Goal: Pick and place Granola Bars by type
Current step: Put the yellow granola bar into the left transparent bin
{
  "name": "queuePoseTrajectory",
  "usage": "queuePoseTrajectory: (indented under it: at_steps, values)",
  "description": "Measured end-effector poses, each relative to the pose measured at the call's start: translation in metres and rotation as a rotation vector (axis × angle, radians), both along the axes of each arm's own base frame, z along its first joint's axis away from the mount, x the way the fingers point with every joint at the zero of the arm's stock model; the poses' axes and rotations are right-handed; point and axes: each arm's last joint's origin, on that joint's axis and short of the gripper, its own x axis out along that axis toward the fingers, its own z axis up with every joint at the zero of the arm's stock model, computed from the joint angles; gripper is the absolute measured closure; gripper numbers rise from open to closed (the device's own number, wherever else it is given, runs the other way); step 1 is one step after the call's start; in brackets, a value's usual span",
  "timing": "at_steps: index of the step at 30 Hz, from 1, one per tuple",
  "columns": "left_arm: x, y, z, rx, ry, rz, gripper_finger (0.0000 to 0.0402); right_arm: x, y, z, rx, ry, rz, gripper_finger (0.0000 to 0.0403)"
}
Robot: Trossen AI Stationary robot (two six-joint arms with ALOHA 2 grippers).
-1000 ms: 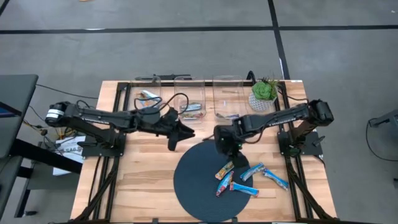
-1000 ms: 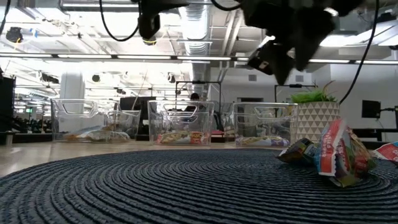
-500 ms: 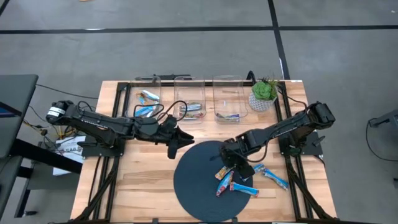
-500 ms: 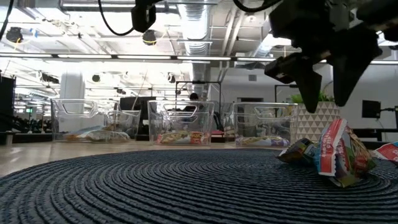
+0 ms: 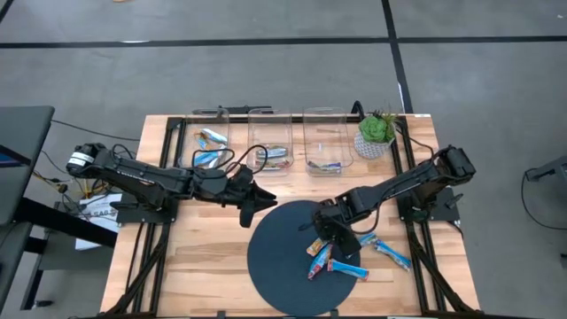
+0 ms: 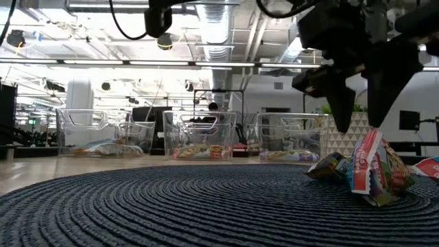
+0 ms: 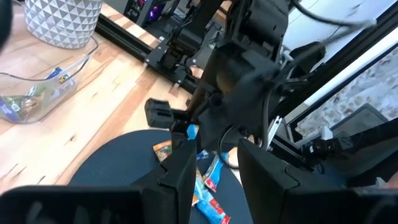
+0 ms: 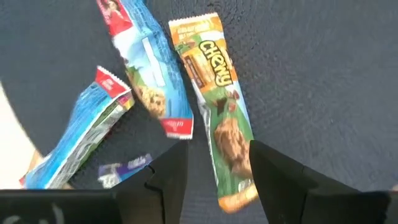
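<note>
Hovering spread-fingered over the Chewy bar [image 8: 219, 109], the right gripper [image 8: 214, 171] risks snagging the neighboring blue-wrapped bar [image 8: 149, 68] too.

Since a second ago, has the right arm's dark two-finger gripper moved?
Yes. The right gripper left the round dark woven mat's far edge, moved away from the clear plastic bins, and now hangs open over the orange-green granola bar.

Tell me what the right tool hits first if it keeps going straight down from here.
Probably the orange-and-green Chewy bar on the dark mat: the right tool is open, its fingers straddling that bar's lower end. Height above it is unclear.
</note>
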Motion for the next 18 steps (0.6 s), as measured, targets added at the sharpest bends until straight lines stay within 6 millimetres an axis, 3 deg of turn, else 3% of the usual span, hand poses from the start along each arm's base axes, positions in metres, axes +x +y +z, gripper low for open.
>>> queuePoseTrajectory:
  at_steps: [11, 18]
  values:
    - [0.0, 0.0, -0.002, -0.014, 0.017, 0.006, 0.0291, 0.012, 0.001, -0.045, -0.055, 0.117, -0.008, 0.0239]
    - [0.0, 0.0, -0.002, -0.014, 0.017, 0.009, 0.0291, 0.013, 0.001, -0.047, -0.092, 0.107, -0.016, 0.0248]
